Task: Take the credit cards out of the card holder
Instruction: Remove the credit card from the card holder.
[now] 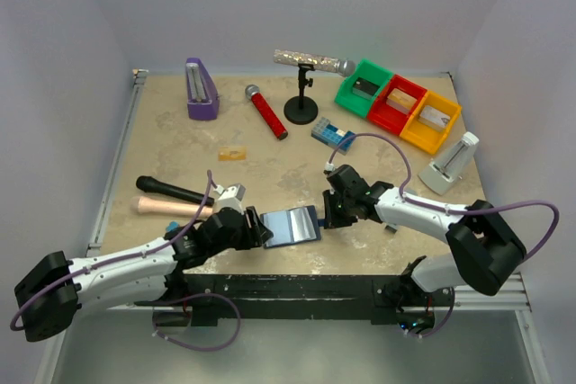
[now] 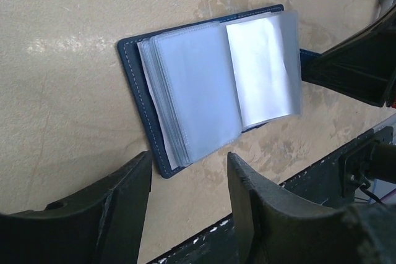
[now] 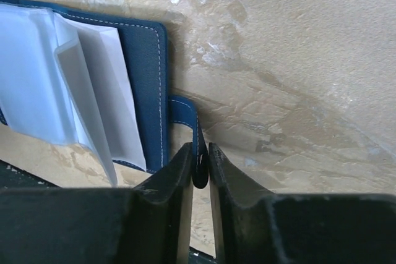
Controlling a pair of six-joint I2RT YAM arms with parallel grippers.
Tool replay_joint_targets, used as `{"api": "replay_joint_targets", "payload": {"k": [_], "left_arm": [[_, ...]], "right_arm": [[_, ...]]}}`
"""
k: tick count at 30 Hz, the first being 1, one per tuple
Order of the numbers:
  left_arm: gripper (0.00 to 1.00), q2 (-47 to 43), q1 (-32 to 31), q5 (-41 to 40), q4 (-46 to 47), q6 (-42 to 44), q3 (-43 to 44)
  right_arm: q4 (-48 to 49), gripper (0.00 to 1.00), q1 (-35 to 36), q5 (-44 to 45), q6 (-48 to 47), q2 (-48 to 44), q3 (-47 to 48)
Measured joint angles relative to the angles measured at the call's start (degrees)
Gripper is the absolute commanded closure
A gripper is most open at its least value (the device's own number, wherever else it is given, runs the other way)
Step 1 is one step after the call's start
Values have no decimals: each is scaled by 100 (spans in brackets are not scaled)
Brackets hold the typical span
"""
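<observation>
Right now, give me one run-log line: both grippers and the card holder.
card holder: lying open | left gripper: open, at its edge, holding nothing | right gripper: shut on closure tab

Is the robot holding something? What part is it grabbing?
The right tool pinches the card holder by its small closure tab. The left tool stands open at the holder's edge, gripping nothing.

You have one open card holder [image 1: 292,225] at 6 o'clock and three bins at 1 o'clock: green bin [image 1: 345,96], red bin [image 1: 382,120], yellow bin [image 1: 416,139]. Count two microphones near 12 o'clock, a red microphone [image 1: 266,111] and a glittery silver microphone [image 1: 313,62], plus one purple metronome [image 1: 201,89] at 11 o'clock and one blue-and-white brick block [image 1: 333,135].
</observation>
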Motion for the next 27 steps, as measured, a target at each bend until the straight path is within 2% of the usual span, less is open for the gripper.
{"api": "replay_joint_targets", "payload": {"k": [3, 15, 27], "left_arm": [[43, 116, 0, 50, 28, 0, 70], [43, 492, 0, 98, 192, 48, 291], [43, 986, 0, 184, 431, 66, 433]], "right_arm": [[57, 100, 0, -55, -35, -15, 0], [162, 100, 164, -295, 37, -743, -208], [184, 100, 422, -310, 273, -874, -339]]}}
